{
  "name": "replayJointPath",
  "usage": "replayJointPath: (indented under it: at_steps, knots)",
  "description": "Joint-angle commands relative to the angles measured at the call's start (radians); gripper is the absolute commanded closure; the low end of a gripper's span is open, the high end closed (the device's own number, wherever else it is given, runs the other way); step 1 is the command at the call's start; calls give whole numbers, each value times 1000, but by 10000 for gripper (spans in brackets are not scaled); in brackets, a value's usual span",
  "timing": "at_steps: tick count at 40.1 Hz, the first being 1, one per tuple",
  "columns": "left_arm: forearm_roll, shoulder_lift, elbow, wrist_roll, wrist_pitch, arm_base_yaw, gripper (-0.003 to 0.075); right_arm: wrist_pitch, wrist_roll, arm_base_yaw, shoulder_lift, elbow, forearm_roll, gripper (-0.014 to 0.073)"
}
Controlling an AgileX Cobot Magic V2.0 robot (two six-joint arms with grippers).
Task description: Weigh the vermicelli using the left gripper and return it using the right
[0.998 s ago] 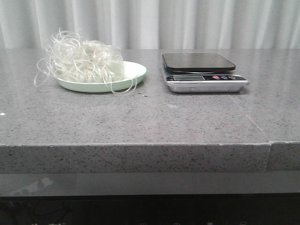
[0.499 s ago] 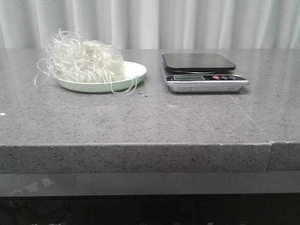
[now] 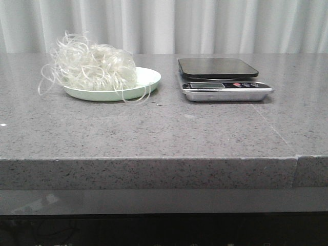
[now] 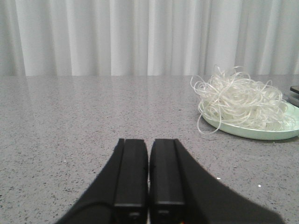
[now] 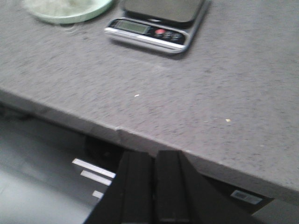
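Note:
The vermicelli, a loose whitish tangle of curly strands, lies on a pale green plate at the back left of the grey stone table. It also shows in the left wrist view on the plate. A silver kitchen scale with a dark platform stands to the right of the plate; the right wrist view shows it too. My left gripper is shut and empty, low over the table, well short of the plate. My right gripper is shut and empty, off the table's front edge.
A white curtain hangs behind the table. The table's front edge has a seam at the right. In the right wrist view part of the plate shows beside the scale.
The front view has shifted by a hair. The vermicelli, plate and scale have not moved.

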Motion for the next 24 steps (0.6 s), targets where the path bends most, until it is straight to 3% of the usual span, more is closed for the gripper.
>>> replayJointPath:
  at_steps: [1, 11, 24]
  knots:
    - [-6, -24, 37, 2, -83, 2, 565, -238, -1, -71, -77, 90, -12, 436]
    - [-6, -24, 37, 2, -83, 2, 565, -676, -1, -225, -205, 369, -11, 436]
    - [-6, -24, 37, 2, -83, 2, 565, -850, 1, -323, -274, 568, -11, 436]
